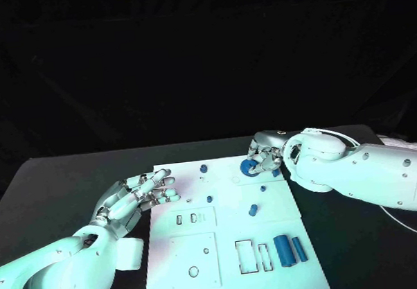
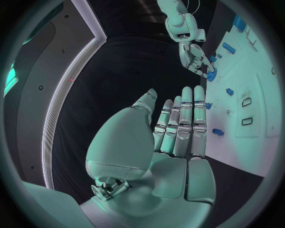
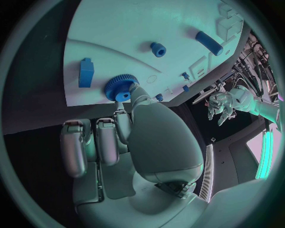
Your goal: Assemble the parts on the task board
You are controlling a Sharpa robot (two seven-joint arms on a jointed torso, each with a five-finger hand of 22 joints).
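While the blue gear [image 1: 248, 167] sits near the far right corner of the task board [image 1: 232, 253], at about one o'clock from the board's middle, the right hand [image 1: 266, 156] is on it: in the right wrist view a fingertip touches the gear [image 3: 120, 88] at its toothed rim, with the other fingers curled behind. Whether the gear is truly pinched or only touched I cannot tell. A small blue block [image 3: 87, 72] lies just beside the gear on the white plate. Toward five o'clock on the board, two blue bars [image 1: 291, 249] stand side by side next to rectangular slots. A short blue peg [image 1: 253, 210] lies near the middle. At nine o'clock, the left hand [image 1: 136, 196] hovers over the board's left edge, fingers straight and spread, holding nothing. All of it rests on the black table [image 1: 62, 188].
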